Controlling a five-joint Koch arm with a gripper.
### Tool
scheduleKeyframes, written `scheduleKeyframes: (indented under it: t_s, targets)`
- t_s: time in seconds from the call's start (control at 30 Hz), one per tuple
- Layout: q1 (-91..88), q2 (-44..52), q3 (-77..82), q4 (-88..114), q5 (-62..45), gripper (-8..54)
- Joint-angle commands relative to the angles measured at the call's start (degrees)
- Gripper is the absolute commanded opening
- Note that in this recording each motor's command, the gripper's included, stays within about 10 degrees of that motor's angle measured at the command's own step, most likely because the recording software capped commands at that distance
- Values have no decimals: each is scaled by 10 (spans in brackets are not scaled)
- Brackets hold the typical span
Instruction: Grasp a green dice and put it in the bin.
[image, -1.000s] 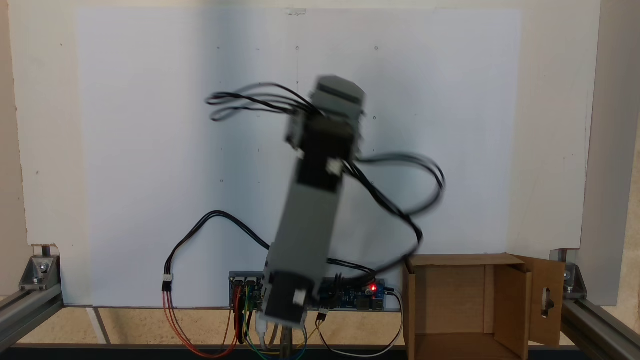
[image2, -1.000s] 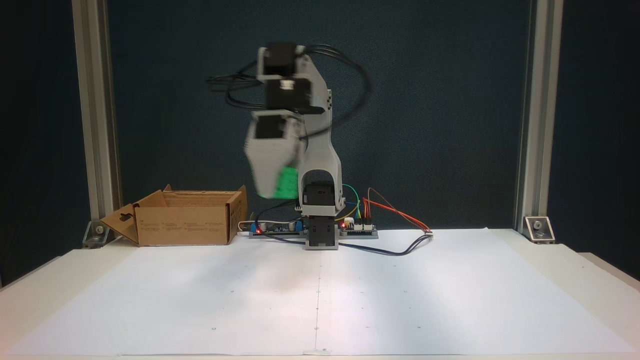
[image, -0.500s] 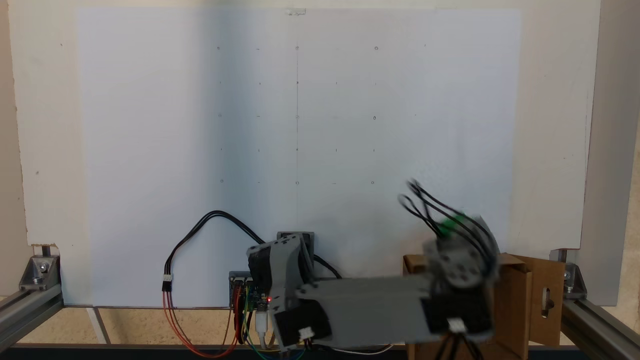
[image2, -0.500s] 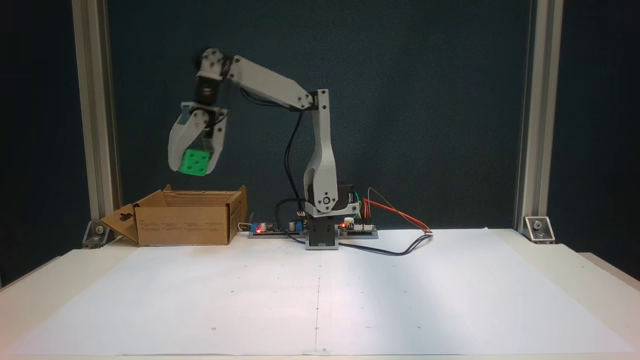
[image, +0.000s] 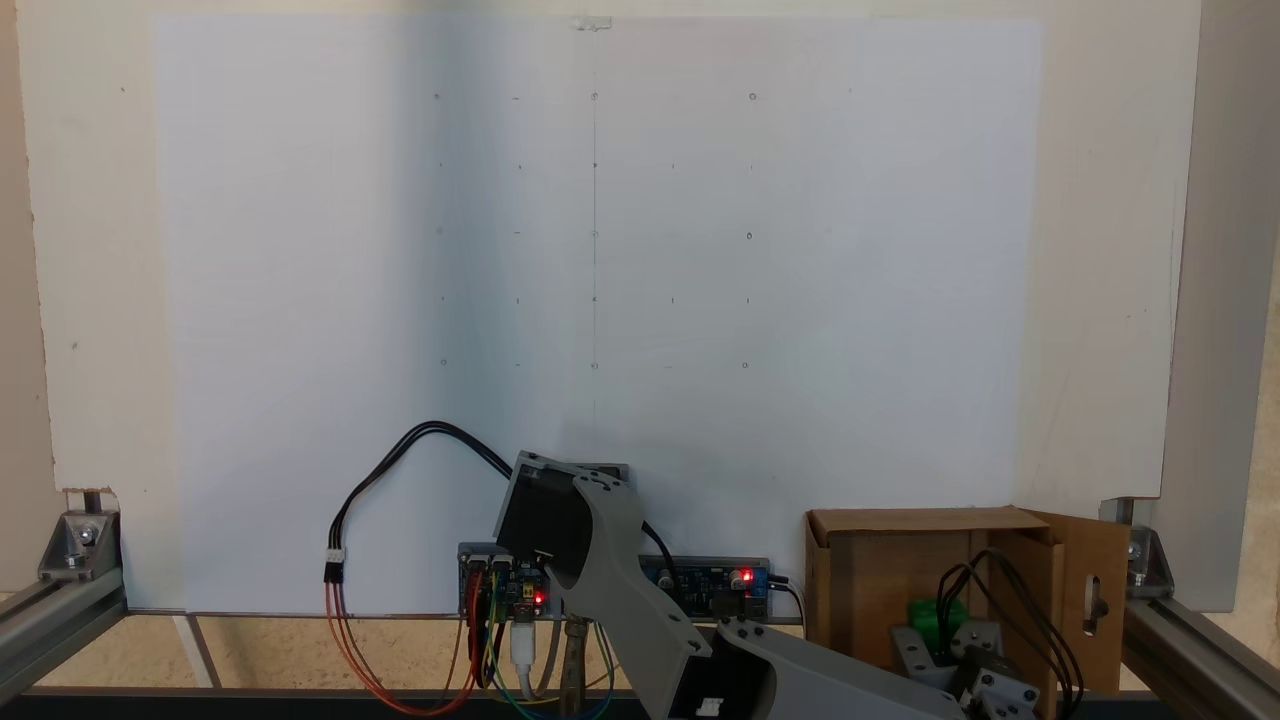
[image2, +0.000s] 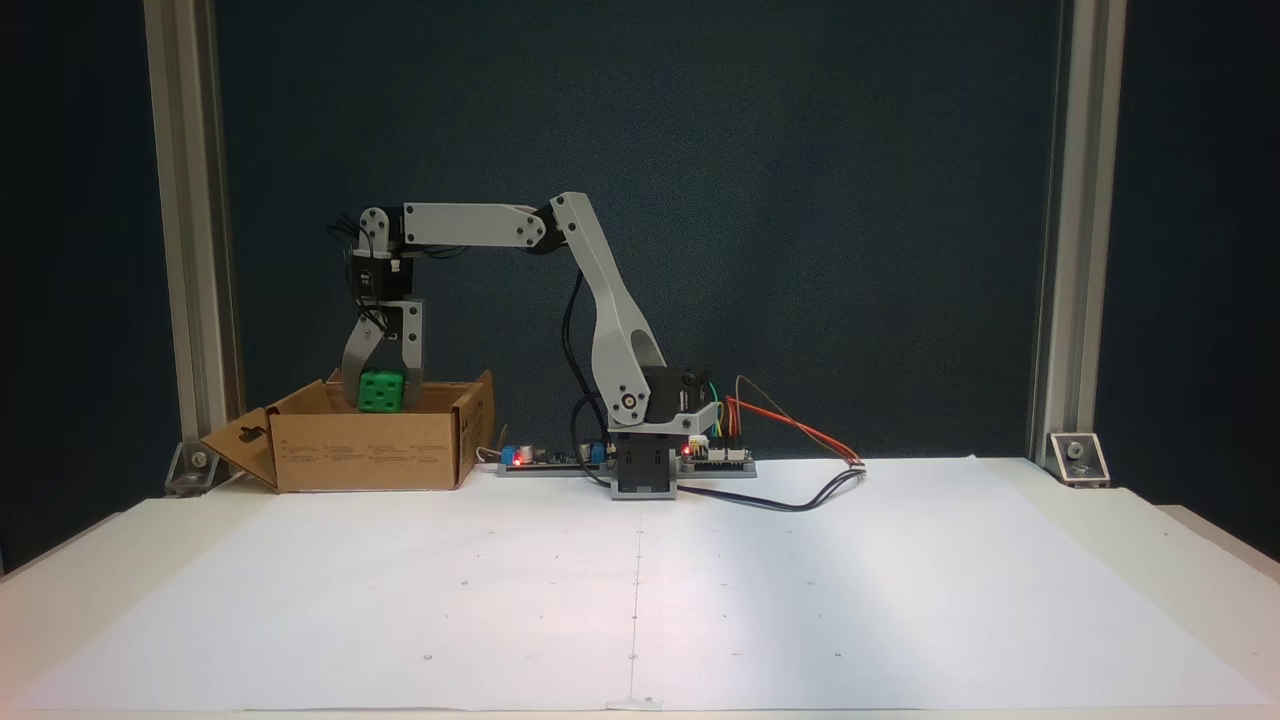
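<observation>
- The gripper points down at a slant over the open top of the bin, its two grey jaws clamped on the green dice, one on each side of it
- In a fixed view the green dice sits at the level of the bin's top edge, its lower part dipping behind the near cardboard wall; several dark pips show on the face towards the camera
- In a fixed view from above, the green dice shows as a small green patch inside the bin, partly covered by the wrist and its black cables
- The arm rises from its base and the forearm runs level to the left in the front view, with the wrist bent downward
- The bin stands on the table to the left of the base, one side flap with a slot hole folded outward
- A circuit board with red lights lies between bin and base, coloured wires trailing to the right
- White paper with small marks covers the table in front of the arm
</observation>
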Motion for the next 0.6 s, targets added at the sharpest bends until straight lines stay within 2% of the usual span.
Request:
scheduleKeyframes:
  t_s: [0.0, 0.07, 0.13, 0.2, 0.37, 0.47, 0.57]
  targets:
    - [3, 8, -13, -3, -42, 115]
    - [1, 2, -13, -4, -42, 115]
    - [-3, -2, -4, -1, -41, 285]
    - [-3, -2, 2, 0, -41, 362]
    - [-4, 21, 7, -7, -37, 371]
    - [-21, 90, 7, -5, -16, 372]
    - [-76, 169, 7, -5, 70, 378]
